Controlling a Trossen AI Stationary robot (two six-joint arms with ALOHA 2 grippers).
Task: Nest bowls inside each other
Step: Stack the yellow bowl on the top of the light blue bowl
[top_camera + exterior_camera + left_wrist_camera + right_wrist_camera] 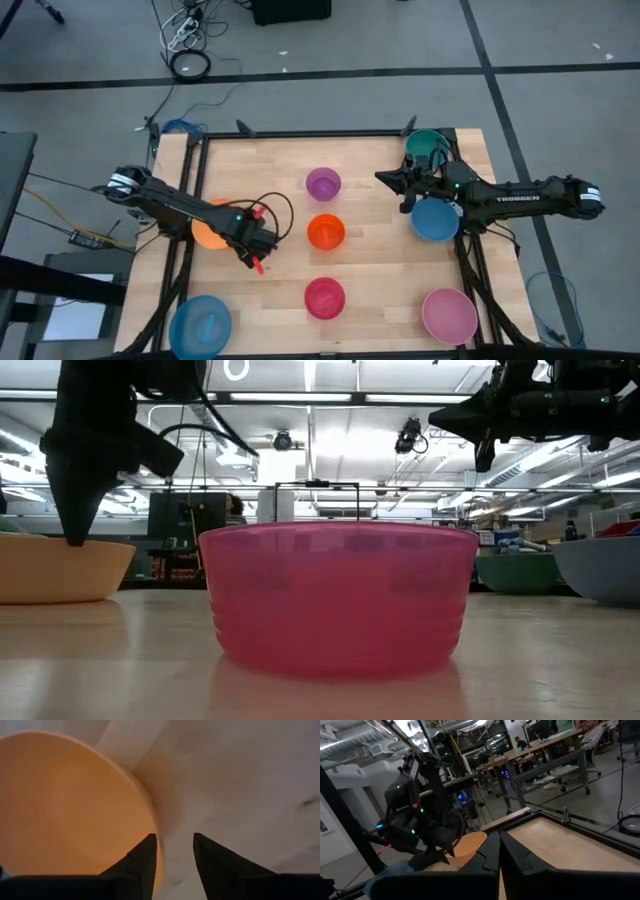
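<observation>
Left gripper (pixel 174 857), fingers parted, straddles the rim of the round yellow-orange plastic bowl (pixel 65 805) near the tabletop's left edge; right gripper (pixel 499 851) hangs closed, empty.

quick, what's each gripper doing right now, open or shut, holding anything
Left gripper: open, empty, at the yellow-orange bowl's rim.
Right gripper: shut, holding nothing, raised above the table.

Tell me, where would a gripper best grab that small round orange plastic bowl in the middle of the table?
Probably by its rim. The small round orange plastic bowl sits upright, mouth up, with bare wooden table all around it, so a gripper could come straight down, one finger inside the wall and one outside. Its smooth round side gives little else to pinch.
</observation>
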